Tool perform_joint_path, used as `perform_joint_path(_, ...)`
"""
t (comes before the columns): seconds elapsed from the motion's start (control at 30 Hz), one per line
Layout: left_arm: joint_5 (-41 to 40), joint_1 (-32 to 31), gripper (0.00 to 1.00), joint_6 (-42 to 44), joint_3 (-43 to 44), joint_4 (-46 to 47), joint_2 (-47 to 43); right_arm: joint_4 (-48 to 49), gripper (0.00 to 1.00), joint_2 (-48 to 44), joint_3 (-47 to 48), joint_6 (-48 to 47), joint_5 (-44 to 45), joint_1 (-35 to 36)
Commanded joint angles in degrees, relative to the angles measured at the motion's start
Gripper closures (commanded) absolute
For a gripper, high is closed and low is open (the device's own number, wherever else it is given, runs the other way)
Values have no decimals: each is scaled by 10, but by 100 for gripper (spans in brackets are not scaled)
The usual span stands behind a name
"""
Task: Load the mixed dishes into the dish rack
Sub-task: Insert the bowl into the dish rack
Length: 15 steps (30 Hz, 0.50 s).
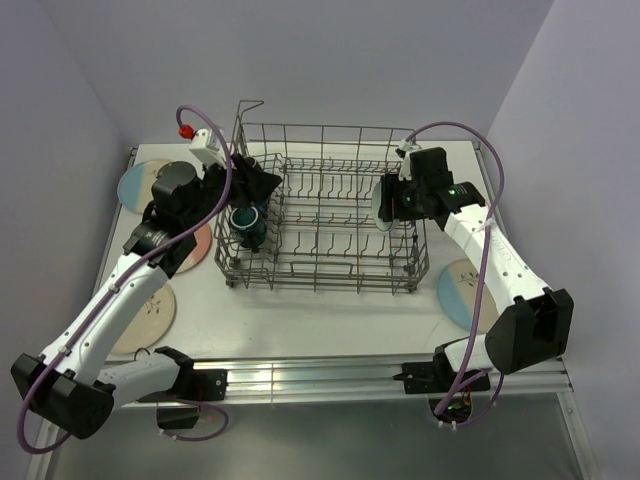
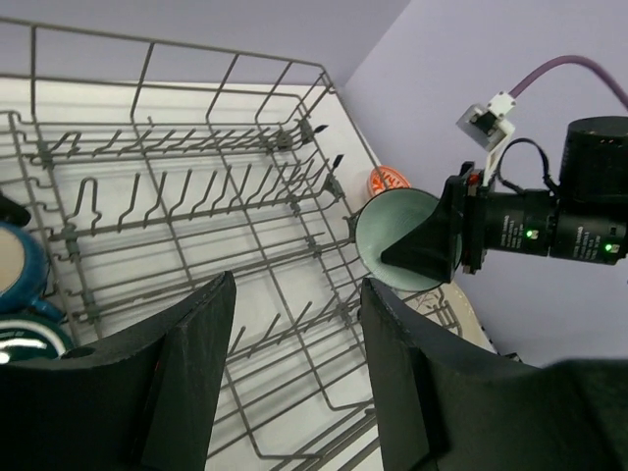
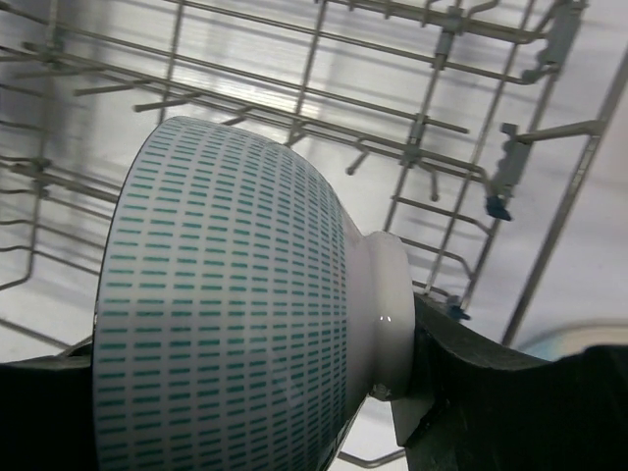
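The grey wire dish rack (image 1: 320, 128) stands mid-table. My right gripper (image 1: 395, 200) is shut on a pale green bowl (image 1: 384, 203), held on its side just inside the rack's right end. In the right wrist view the bowl (image 3: 226, 294) is white outside with teal dashes, above the tines (image 3: 422, 123). My left gripper (image 1: 255, 185) is open and empty over the rack's left end, above a teal-blue mug (image 1: 246, 226) standing in the rack. In the left wrist view the open gripper (image 2: 294, 294) looks across the rack (image 2: 196, 147) at the bowl (image 2: 392, 240).
Three plates lie left of the rack: a blue one (image 1: 133, 185), a pink one (image 1: 202, 248), and a cream one (image 1: 150, 310). Another plate (image 1: 462, 293) lies to the right. An orange-red thing (image 2: 386, 180) sits beyond the rack's right end. Walls close off the back and both sides.
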Motion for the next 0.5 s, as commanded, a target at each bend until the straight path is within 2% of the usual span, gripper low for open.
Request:
perform_joint_path(0.0,-26,0,40,5,-25,-14,-27,6,65,-16,29,-35,49,-3)
perform_joint_path(0.47,-60,0,40,-17,-92,-26,-104,-26,64,9,30,-76,134,0)
